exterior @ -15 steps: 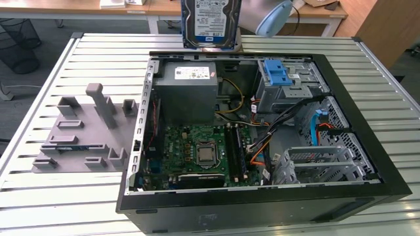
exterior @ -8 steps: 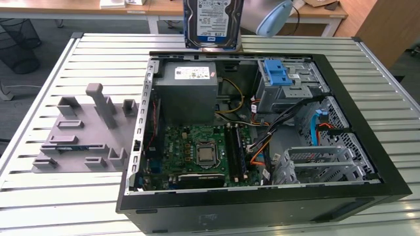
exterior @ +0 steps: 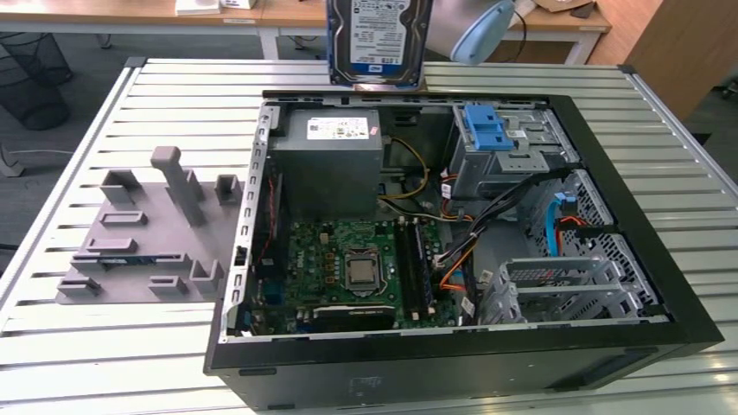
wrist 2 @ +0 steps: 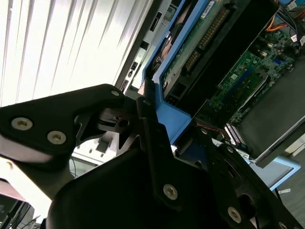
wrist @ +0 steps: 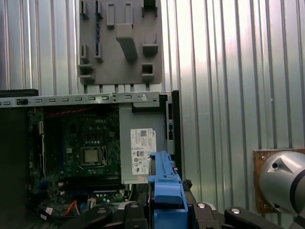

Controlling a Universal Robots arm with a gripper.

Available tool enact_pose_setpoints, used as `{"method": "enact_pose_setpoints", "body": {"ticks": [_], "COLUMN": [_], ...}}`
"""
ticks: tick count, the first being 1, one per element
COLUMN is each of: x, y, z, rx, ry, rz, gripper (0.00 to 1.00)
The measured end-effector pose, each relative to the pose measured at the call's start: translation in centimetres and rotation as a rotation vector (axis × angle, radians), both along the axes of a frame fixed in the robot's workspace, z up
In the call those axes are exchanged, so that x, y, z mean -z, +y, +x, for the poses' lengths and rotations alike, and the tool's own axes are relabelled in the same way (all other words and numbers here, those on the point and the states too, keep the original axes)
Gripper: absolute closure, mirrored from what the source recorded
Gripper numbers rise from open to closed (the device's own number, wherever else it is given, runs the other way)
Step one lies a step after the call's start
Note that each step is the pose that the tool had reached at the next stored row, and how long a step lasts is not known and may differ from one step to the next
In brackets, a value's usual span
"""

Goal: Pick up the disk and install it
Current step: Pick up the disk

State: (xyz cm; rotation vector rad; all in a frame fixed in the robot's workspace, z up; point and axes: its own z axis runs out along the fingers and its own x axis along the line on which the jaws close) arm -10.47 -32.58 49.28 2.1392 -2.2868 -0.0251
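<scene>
The disk (exterior: 378, 39), a flat rectangular silver-grey metal hard drive with a white and blue label, stands on edge in the air. Its bright blue plastic bracket (wrist 2: 171, 117) is clamped tight in the black gripper (wrist: 167, 212). Below the gripper lies an open black computer case (exterior: 645, 346) holding a green motherboard (exterior: 346, 259), a grey metal power-supply box (exterior: 328, 156), a ridged blue latch (exterior: 490, 130) and a perforated silver drive cage (exterior: 565, 290). Beside the case, a grey moulded fixture (exterior: 150, 233) rests on the slatted metal table (exterior: 173, 95).

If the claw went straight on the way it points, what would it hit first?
The gripper's held disk would likely meet the grey power supply box near the case edge first; depth is unclear.
</scene>
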Motion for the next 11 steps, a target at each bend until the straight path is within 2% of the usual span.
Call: {"method": "enact_pose_setpoints", "body": {"ticks": [11], "x": [0.00], "y": [0.00], "z": [0.66], "rx": [0.000], "ry": [0.0000], "rz": [0.0000], "gripper": [0.63]}}
